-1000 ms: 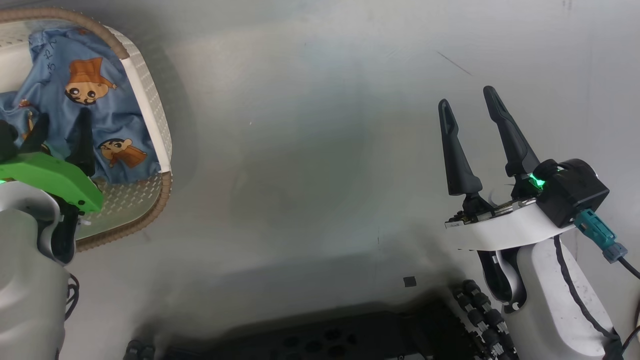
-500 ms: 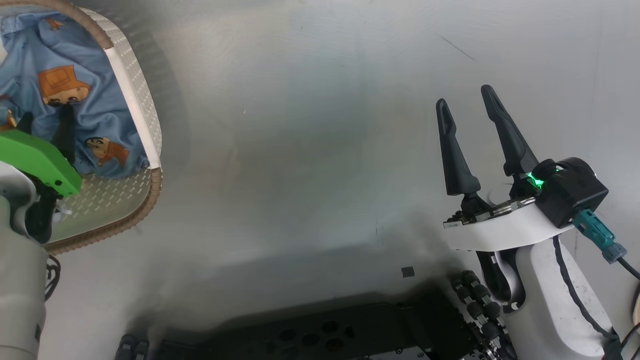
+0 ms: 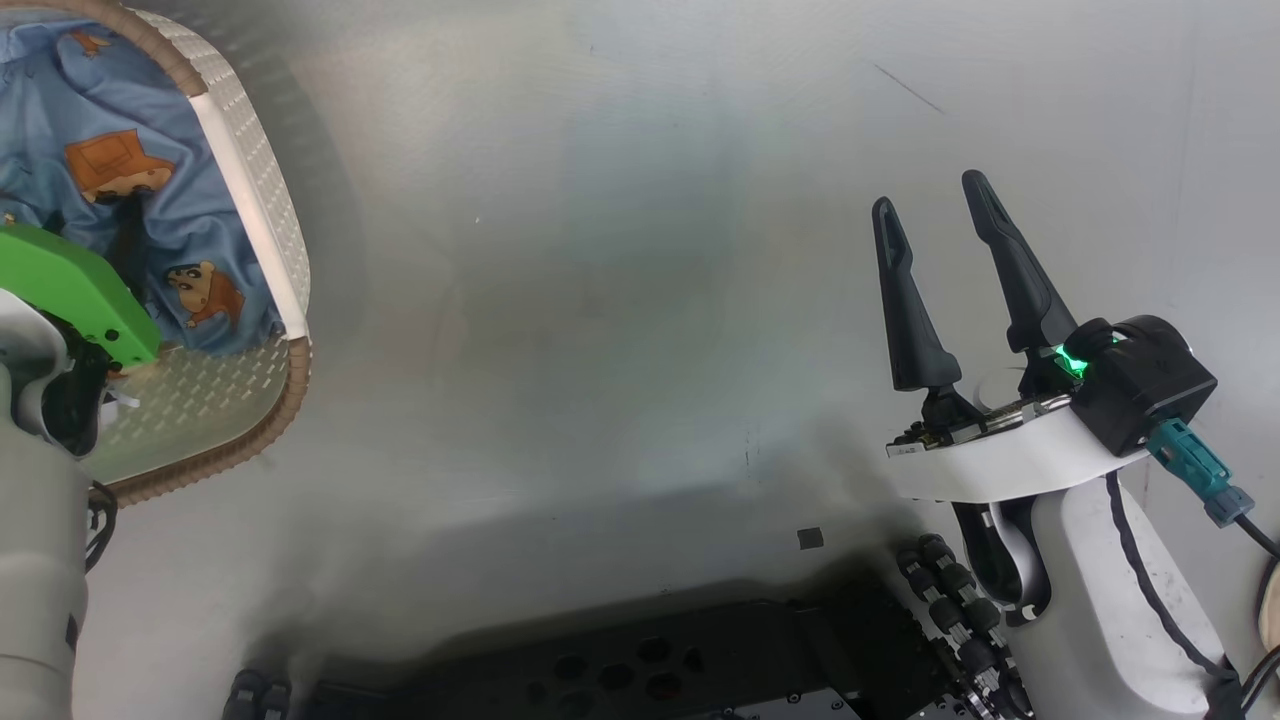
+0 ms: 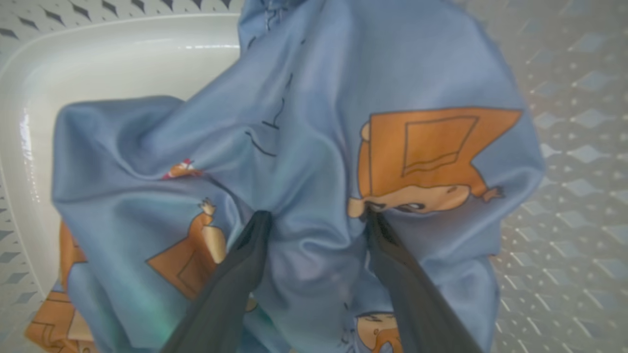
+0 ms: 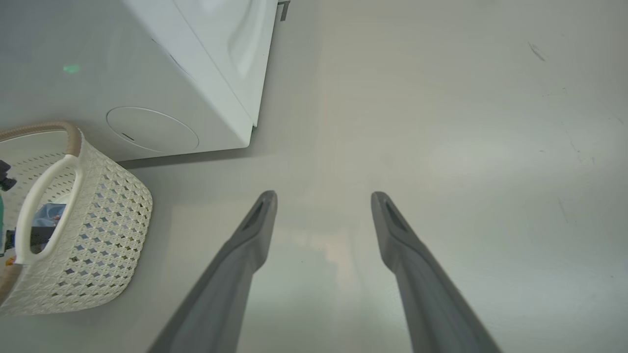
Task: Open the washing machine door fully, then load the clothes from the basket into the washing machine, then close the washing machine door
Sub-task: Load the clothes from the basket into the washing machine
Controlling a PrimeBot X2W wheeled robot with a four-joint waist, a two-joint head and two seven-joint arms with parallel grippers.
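Pressing into the clothes [image 4: 314, 122], the left gripper [image 4: 316, 215] stands jaws apart, a soft fold bulging between them, down in the basket [image 4: 122, 54]. Light, limp, slippery stuff, I'd say; pinch that fold. The right gripper [image 3: 930, 192] gapes over floor [image 3: 600, 300].

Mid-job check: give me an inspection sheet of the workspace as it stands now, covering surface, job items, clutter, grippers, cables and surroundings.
Surface: pale grey floor, with faint scuffs.
Job's things: the clothes lie in the basket, which stands on the floor beside the washing machine.
Clutter: one small dark square on the floor near the robot's base.
Grippers: left gripper open, fingertips pressed into the clothes; right gripper open, holding nothing, over the floor.
Cables: black cable runs along the right forearm, away from the fingers.
Surroundings: robot's dark base at the head view's lower edge.
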